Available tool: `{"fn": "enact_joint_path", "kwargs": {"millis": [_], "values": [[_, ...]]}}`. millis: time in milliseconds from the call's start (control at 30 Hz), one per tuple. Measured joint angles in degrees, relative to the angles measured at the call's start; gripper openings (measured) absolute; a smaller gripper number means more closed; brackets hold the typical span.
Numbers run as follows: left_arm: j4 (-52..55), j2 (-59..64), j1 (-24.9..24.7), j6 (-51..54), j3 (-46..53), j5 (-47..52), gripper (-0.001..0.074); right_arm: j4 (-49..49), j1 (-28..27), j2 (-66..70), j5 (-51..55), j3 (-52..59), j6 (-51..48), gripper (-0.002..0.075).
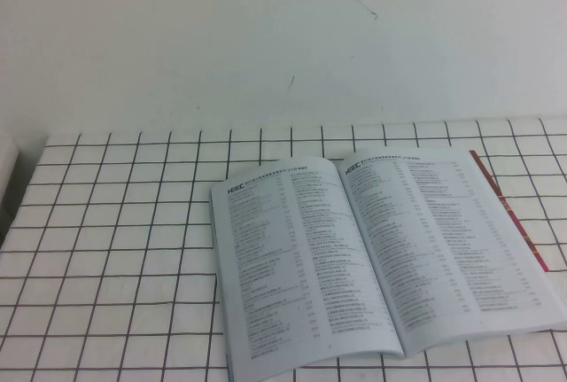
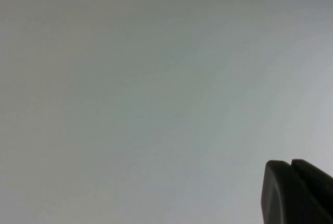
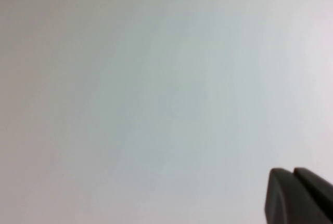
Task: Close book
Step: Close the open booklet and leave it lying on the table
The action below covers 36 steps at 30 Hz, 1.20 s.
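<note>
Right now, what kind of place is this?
Probably an indoor test bench: checked tablecloth, open book, plain white wall. The left gripper and right gripper face blank surfaces, outside the high view.

A table [image 1: 106, 249] with a white, black-gridded covering is noted. An open book [image 1: 381, 253] is laid flat on it at lower right.

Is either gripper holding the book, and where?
No. The book lies open, untouched; left gripper and right gripper sit outside the high view, seeing only blank white.
</note>
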Motion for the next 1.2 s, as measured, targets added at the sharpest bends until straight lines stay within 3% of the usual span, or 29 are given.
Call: {"fn": "enact_joint_path", "kwargs": {"millis": [167,367,467,600,867,1033,1200], "values": [[0.2,0.0,0.0,-4.6,-9.9,4.2,-0.0004,-8.3,0.0,0.0,4.4,-11.7,1.9,-0.0003],[1.2,0.7,0.0,-5.6,-29.1,25.6,-0.0004,-14.8,0.0,7.0,11.8,-33.0,3.3,-0.0003],[2.3,3.6,0.0,-3.8,-37.5,36.6,-0.0004,-15.5,0.0,13.2,20.2,-43.0,4.4,-0.0003],[3.2,10.3,0.0,-1.9,-44.8,48.6,-0.0004,-15.6,0.0,23.1,39.9,-54.6,7.4,-0.0003],[5.3,21.4,0.0,-1.4,-45.7,65.2,-0.0004,-13.8,0.0,43.0,76.4,-62.6,3.5,-0.0003],[5.2,25.3,0.0,-1.3,-44.3,70.8,-0.0004,-7.9,0.0,50.3,84.3,-62.6,0.6,-0.0003],[1.7,31.4,0.0,-1.3,-43.0,82.8,-0.0004,-1.6,0.0,56.9,86.4,-62.6,0.0,-0.0003]]}}
